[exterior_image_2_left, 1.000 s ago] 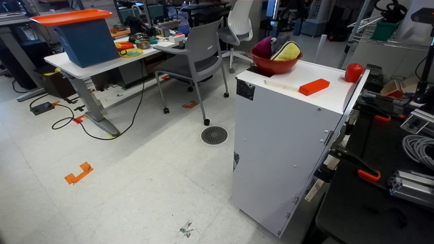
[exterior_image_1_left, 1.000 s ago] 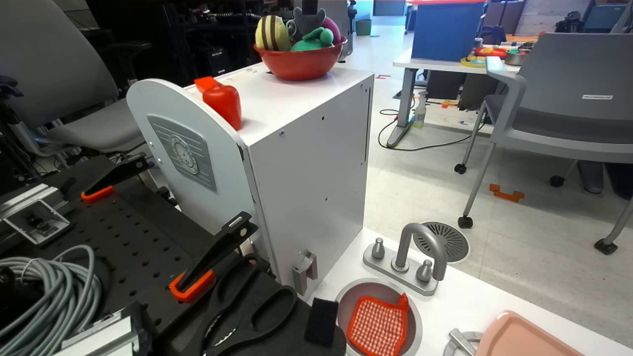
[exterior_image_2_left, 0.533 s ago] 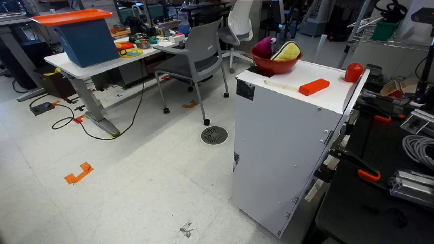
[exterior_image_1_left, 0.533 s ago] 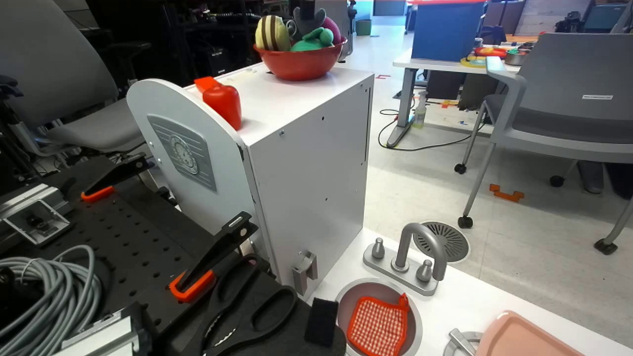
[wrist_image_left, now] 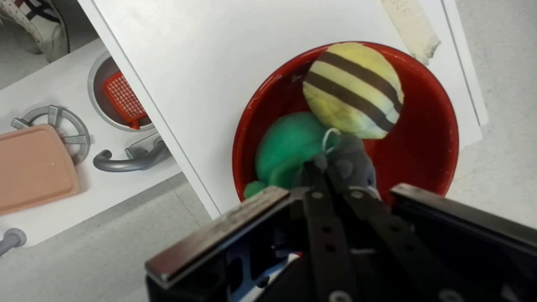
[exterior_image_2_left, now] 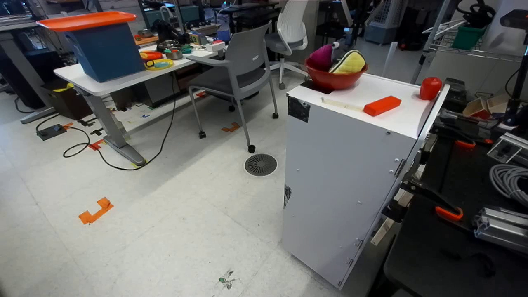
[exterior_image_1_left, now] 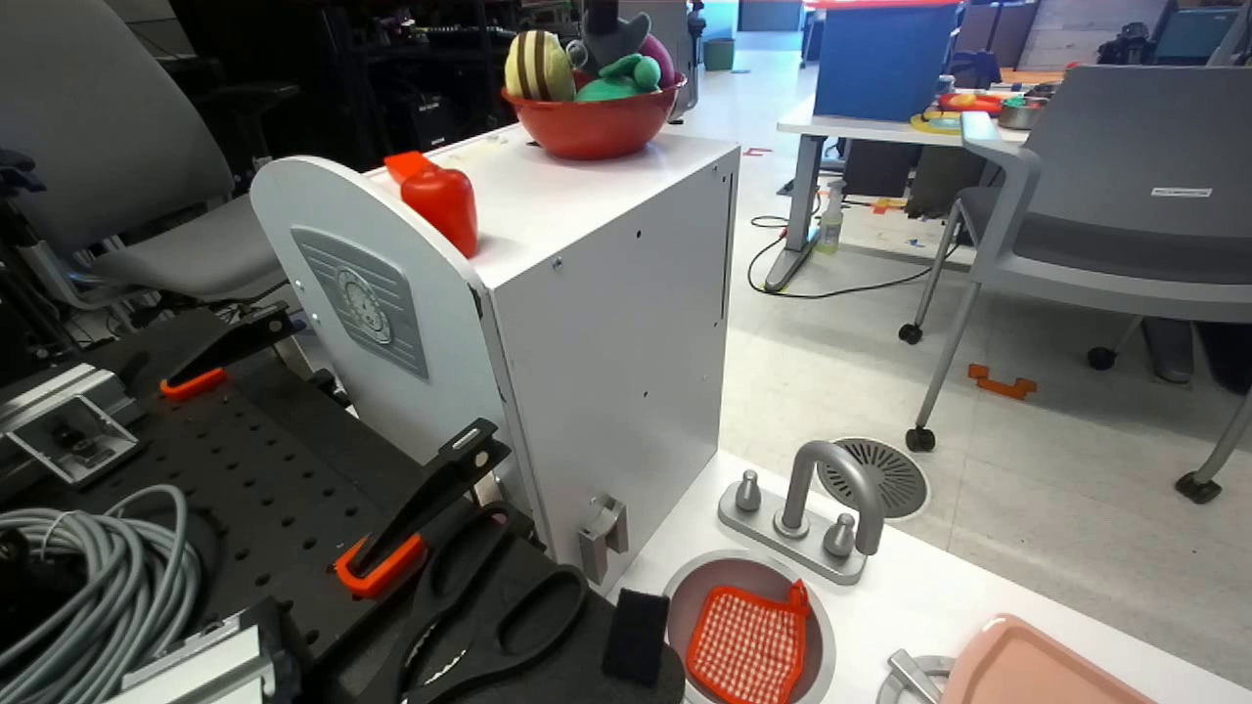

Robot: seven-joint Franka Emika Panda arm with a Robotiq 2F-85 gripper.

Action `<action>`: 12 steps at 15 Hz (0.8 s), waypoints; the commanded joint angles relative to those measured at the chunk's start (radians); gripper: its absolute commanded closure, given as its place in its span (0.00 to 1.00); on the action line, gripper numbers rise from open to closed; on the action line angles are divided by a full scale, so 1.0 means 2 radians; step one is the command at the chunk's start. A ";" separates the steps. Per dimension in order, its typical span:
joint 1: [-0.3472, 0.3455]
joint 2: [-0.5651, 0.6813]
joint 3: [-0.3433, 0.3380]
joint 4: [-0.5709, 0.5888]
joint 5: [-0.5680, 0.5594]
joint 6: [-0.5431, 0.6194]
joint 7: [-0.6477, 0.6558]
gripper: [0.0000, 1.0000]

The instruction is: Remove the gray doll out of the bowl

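Note:
The dark gray doll (wrist_image_left: 358, 161) sits among other toys in the glossy red bowl (wrist_image_left: 426, 155), right under the wrist camera. My gripper (wrist_image_left: 320, 164) has its fingertips pressed together at the doll's top, with a small fold of gray cloth pinched between them. In an exterior view the gray doll (exterior_image_1_left: 614, 44) rises above the rim of the red bowl (exterior_image_1_left: 597, 129), its lower part hidden behind a green toy. Only a sliver of the gray doll (exterior_image_2_left: 340, 51) shows in an exterior view, behind the purple and yellow toys.
A yellow-and-brown striped toy (wrist_image_left: 352, 90) and a green toy (wrist_image_left: 289, 142) crowd the doll, along with a purple toy (exterior_image_2_left: 321, 57). On the white cabinet top (exterior_image_2_left: 348, 119) lie an orange-red block (exterior_image_2_left: 382, 105) and a red pepper (exterior_image_1_left: 445, 200) beside the upright end panel (exterior_image_1_left: 372, 313).
In an exterior view the gray doll has tilted and shifted slightly up and right, and some of the bowl's red inside now shows beside it. The purple toy has hardly moved.

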 commanded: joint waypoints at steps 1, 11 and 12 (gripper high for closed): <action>-0.001 -0.018 0.000 -0.011 -0.003 -0.006 0.006 0.99; 0.013 -0.092 0.005 -0.042 -0.041 -0.005 0.022 0.99; 0.015 -0.100 0.007 -0.046 -0.050 -0.011 0.026 0.99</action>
